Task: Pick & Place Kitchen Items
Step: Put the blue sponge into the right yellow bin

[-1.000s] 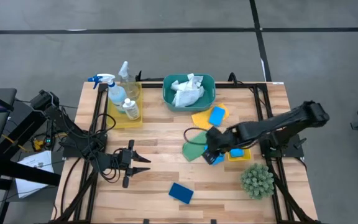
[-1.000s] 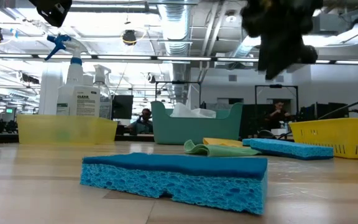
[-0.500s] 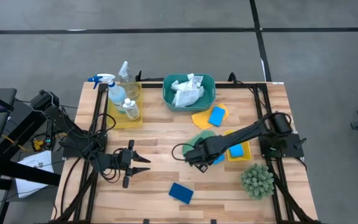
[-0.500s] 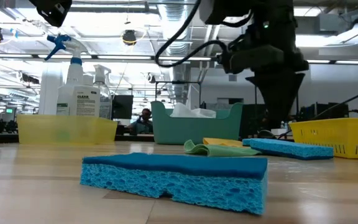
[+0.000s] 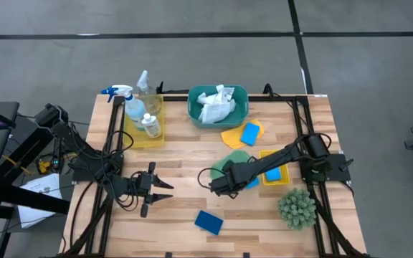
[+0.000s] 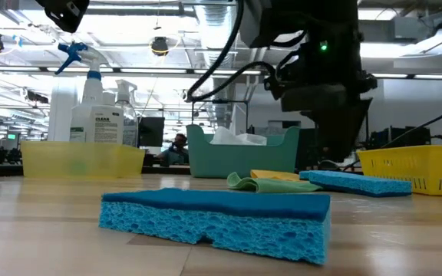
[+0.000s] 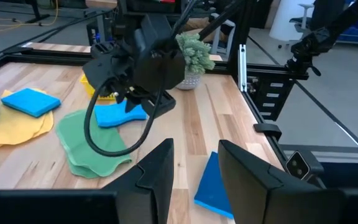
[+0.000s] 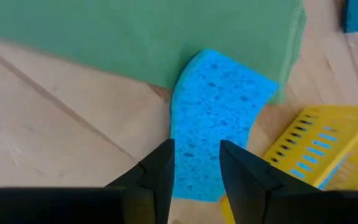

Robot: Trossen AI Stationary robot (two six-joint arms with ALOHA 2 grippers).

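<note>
Wood table [image 5: 178,161] is carrying two yellow trays [image 5: 146,136], teal basin [image 5: 218,115], green cloth [image 5: 229,161], yellow cloth [image 5: 232,136], dark-blue sponge [image 5: 209,221], spiky plant [image 5: 296,208].

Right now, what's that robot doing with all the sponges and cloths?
The right hand is hovering low over a light-blue sponge on the table, at the edge of the green cloth and next to a yellow tray. The left hand waits near the table's left side. A dark-blue sponge lies near the front edge.
</note>
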